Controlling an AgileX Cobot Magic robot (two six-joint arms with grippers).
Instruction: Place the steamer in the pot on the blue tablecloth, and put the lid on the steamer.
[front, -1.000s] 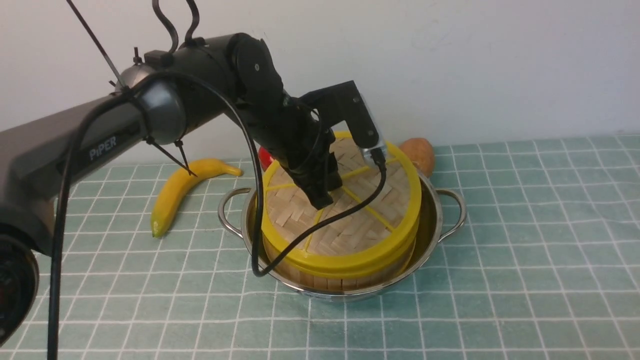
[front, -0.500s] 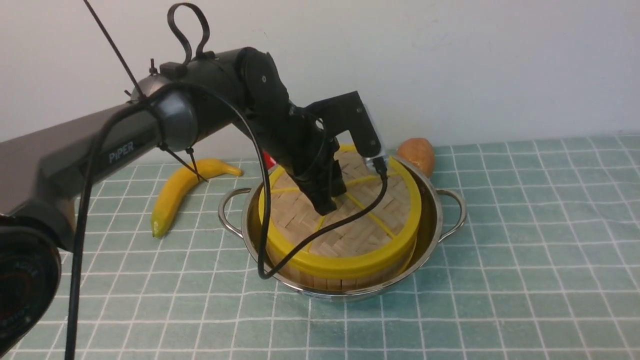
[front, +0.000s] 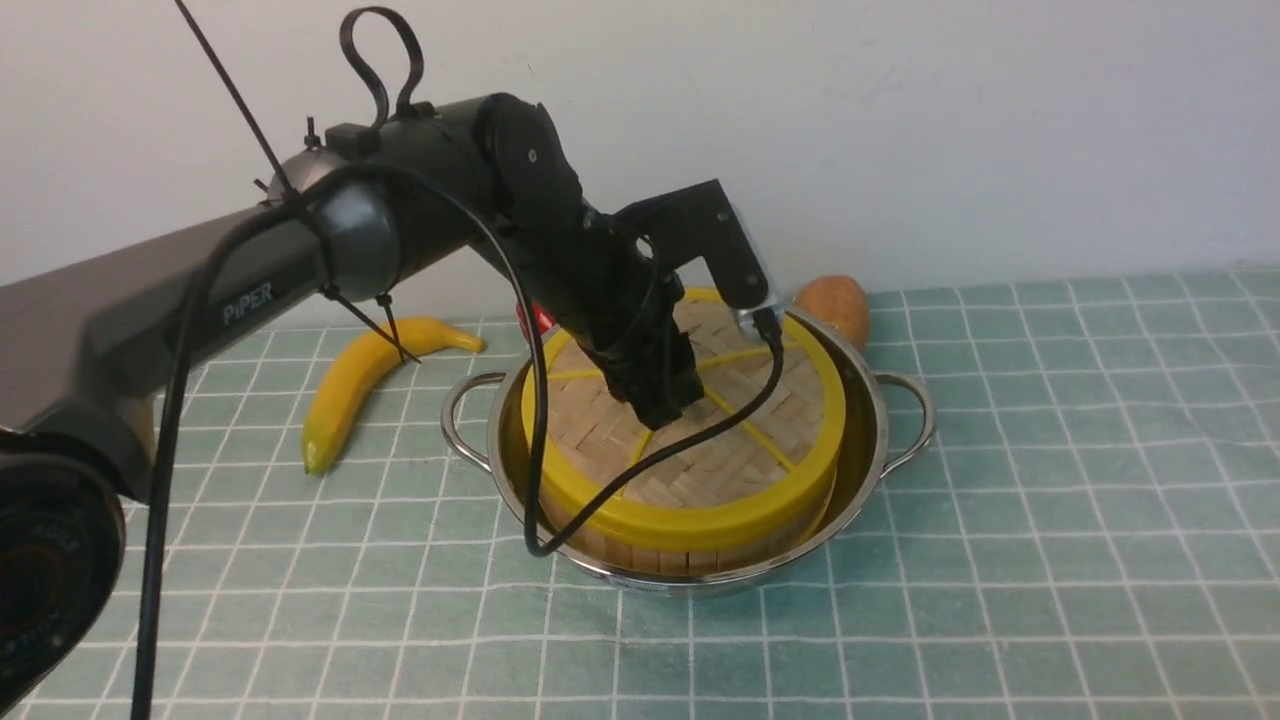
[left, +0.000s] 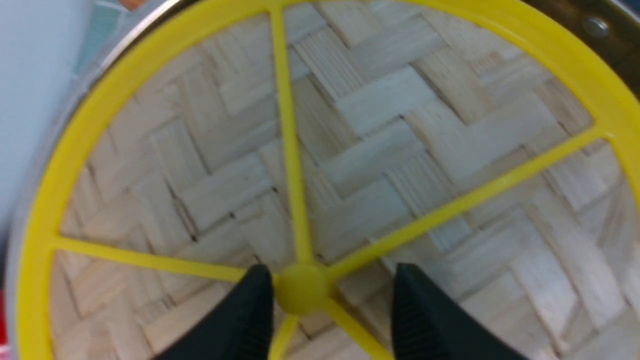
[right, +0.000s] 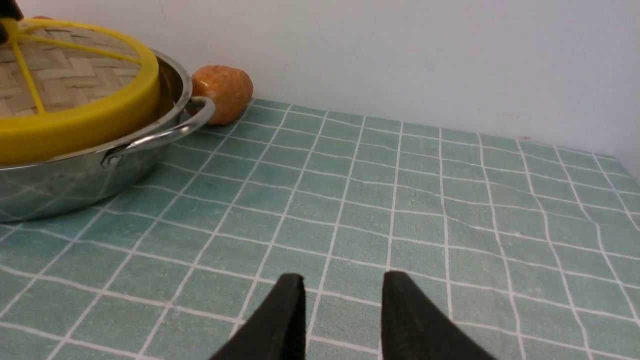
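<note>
Left gripper (left: 332, 275) poised straight over the centre of the lid (left: 375, 150), jaws parted and straddling the small yellow hub (left: 300, 295): one black finger (left: 252, 305) right against the hub's side, the other standing clear of it, so nothing clamped. Nothing to travel sideways for; to judge by this, only a straight lift away from the hub called for, and by this arm, by far the nearer. Right gripper (right: 342, 280) low over bare cloth, jaws moderately apart and empty, with the pot's loop handle well off to one side of it. Beneath everything, the blue tablecloth (front: 1050, 500), soft pale blue-green weave crossed by thin white grid lines, slightly rippled. Directly under the left gripper, the pot (front: 870, 420), wide, shallow, mirror-bright steel with two loop handles. Seated inside it, the steamer (front: 680, 555), upright bamboo slats showing below a yellow plastic rim, a little narrower than the pot. On top, lying flat and roughly level, the lid, a round disc of pale herringbone-woven bamboo strips, smooth yellow rim, thin yellow spokes (left: 287, 130) radiating from the hub; no long axis to speak of. Both placements judged done. Left of the pot, a banana (front: 360, 385), and beyond the pot, a brown rounded lump (front: 835, 305).
</note>
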